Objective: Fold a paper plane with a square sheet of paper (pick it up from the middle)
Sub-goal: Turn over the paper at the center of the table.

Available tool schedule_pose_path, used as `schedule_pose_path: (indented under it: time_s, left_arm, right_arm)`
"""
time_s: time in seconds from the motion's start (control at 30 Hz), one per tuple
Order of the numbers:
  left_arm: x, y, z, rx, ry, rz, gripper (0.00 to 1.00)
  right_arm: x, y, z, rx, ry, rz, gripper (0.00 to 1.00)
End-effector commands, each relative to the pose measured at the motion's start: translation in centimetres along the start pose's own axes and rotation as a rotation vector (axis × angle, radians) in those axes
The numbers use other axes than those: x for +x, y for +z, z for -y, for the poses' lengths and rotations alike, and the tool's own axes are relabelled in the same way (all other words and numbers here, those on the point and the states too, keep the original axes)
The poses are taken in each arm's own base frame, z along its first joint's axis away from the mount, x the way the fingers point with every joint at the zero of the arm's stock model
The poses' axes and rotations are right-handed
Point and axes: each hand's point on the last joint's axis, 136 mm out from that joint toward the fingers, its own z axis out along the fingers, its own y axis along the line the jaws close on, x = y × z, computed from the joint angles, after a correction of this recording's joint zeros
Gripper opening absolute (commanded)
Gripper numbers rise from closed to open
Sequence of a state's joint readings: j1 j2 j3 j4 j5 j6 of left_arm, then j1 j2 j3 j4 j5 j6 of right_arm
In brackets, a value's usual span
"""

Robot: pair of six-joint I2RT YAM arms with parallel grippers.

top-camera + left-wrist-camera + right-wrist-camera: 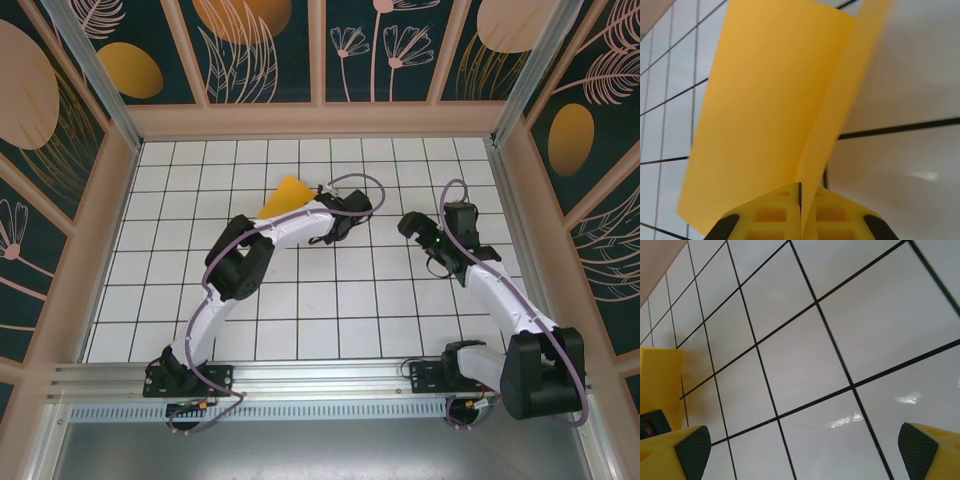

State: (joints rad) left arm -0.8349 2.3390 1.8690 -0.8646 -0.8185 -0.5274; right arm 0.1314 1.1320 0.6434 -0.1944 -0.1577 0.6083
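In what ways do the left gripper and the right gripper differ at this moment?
The left gripper is shut on the square sheet of paper; the right gripper stands wide open with nothing between its pads. The left one faces orange-yellow paper; the right one faces bare white tiles. Both have yellow fingers with dark pads.

Orange-yellow sheet of paper [760,110] — creased, bent into a V.

Orange-yellow paper [765,105] (plain) over white black-gridded table [330,320].
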Motion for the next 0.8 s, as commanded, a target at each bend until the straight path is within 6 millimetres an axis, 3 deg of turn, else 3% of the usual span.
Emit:
schedule_pose_path:
  time_s: [0.0, 0.13, 0.27, 0.4, 0.63, 0.77]
  left_arm:
    - [0.3, -0.2, 1.7, 0.037, 0.017, -0.015, 0.07]
    - [1.2, 0.0, 2.9, 0.088, 0.022, -0.051, 0.12]
    - [0.0, -1.5, 3.1, 0.155, -0.010, -0.045, 0.25]
    - [-2.3, -5.0, 3.6, 0.336, -0.090, -0.016, 0.36]
    - [-5.6, -12.6, 3.1, 0.695, -0.223, 0.055, 0.68]
    - [-6.0, -13.4, 0.9, 0.779, -0.307, 0.071, 0.83]
  right_arm:
    - [-0.3, -0.7, 1.7, 0.054, 0.015, 0.018, 0.99]
    - [-0.4, -1.0, 2.0, 0.050, 0.032, 0.016, 0.99]
    - [-0.6, -1.4, 1.6, 0.025, 0.034, 0.013, 0.99]
    - [-1.0, -2.0, 1.0, 0.010, 0.034, 0.019, 0.99]
    - [-0.5, -2.0, 0.1, -0.032, 0.049, -0.020, 0.99]
    - [0.4, -1.1, -1.0, -0.068, 0.053, -0.079, 0.96]
